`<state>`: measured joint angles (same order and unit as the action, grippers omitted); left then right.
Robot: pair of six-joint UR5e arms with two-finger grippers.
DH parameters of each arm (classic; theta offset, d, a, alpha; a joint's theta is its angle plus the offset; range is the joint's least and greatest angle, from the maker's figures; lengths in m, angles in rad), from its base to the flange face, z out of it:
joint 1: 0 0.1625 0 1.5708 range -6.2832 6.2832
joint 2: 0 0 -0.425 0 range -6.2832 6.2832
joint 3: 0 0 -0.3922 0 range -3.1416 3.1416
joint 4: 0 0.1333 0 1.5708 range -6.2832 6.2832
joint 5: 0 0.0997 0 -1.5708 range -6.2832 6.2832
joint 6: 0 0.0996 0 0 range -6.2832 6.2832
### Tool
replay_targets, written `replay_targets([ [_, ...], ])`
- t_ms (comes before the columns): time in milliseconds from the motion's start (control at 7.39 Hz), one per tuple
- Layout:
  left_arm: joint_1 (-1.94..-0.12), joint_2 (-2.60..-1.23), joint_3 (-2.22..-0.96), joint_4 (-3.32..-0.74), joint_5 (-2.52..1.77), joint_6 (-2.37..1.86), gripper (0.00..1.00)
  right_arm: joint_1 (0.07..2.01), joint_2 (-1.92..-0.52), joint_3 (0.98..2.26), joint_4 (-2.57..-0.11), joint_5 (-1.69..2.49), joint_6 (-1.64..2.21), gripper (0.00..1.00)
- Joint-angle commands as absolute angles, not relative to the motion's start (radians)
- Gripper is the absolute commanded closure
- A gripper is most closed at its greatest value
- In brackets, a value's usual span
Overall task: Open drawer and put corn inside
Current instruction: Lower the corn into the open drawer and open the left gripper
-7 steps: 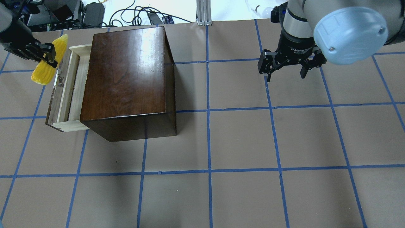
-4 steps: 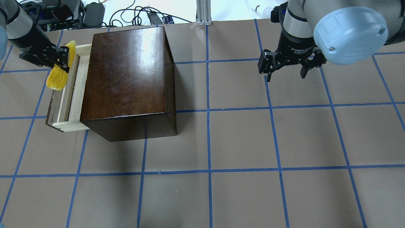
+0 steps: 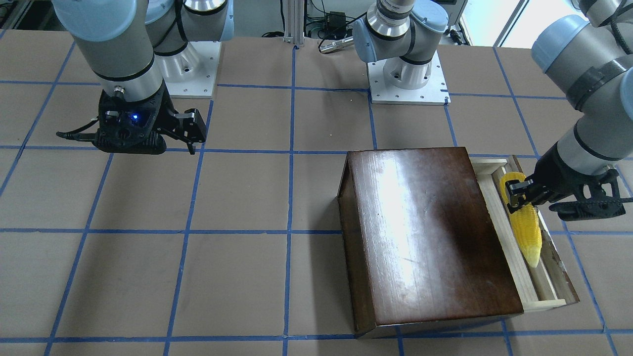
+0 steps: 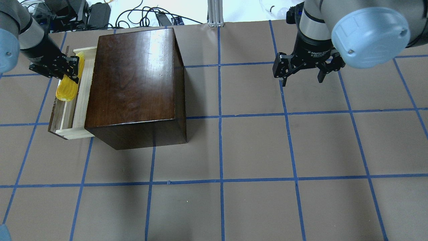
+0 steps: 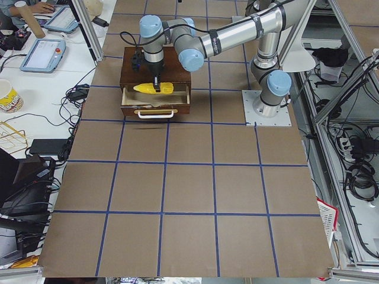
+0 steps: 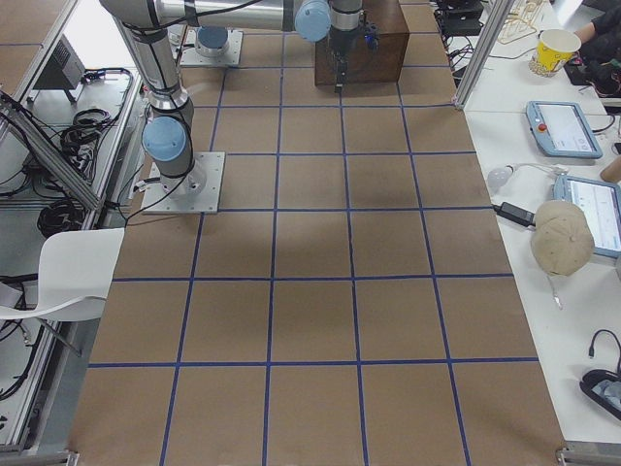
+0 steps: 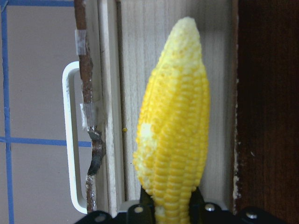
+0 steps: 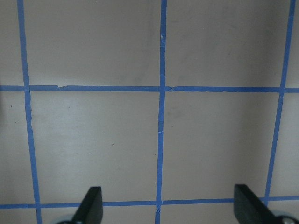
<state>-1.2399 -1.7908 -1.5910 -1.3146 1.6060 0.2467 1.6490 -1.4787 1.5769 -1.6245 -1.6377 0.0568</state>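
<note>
The drawer (image 4: 74,132) stands pulled out from the left side of the glossy dark brown box (image 4: 133,80). My left gripper (image 4: 71,68) is shut on the thick end of the yellow corn (image 4: 68,87), which hangs lengthwise over the drawer's pale tray. In the left wrist view the corn (image 7: 177,130) lies between the drawer's front panel and the box, above the tray floor (image 7: 140,65). In the front view the corn (image 3: 525,228) sits over the drawer (image 3: 544,301). My right gripper (image 4: 302,79) is open and empty, far to the right.
The drawer's white handle (image 7: 69,140) sticks out to the left of its worn front panel. The brown table (image 4: 254,147) carries a blue tape grid. Cables and gear lie beyond the far edge (image 4: 100,13). The right wrist view shows only tabletop (image 8: 159,130).
My left gripper has carried the corn to the right, from outside the drawer's front panel to over the drawer tray. The right arm has not moved.
</note>
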Motion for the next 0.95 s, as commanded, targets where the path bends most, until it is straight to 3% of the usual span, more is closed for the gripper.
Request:
replay_targets([
  [0,-1.224,-1.796,-1.617,-1.324,1.608,0.227,1.0,1.649,-1.479,1.577,-1.624,-1.638,0.057,0.0],
  [135,-1.213,-1.798,-1.623,-1.315,1.606,0.227,0.87,1.649,-1.479,1.577,-1.624,-1.638,0.057,0.0],
  [271,-1.21,-1.801,-1.621,-1.315,1.605,0.229,0.57,1.649,-1.479,1.577,-1.624,-1.638,0.057,0.0],
  [406,-1.21,-1.802,-1.621,-1.312,1.603,0.235,0.01,1.649,-1.479,1.577,-1.624,-1.638,0.057,0.0],
  [812,-1.21,-1.804,-1.615,-1.312,1.605,0.236,0.0,1.649,-1.479,1.577,-1.624,-1.638,0.057,0.0],
])
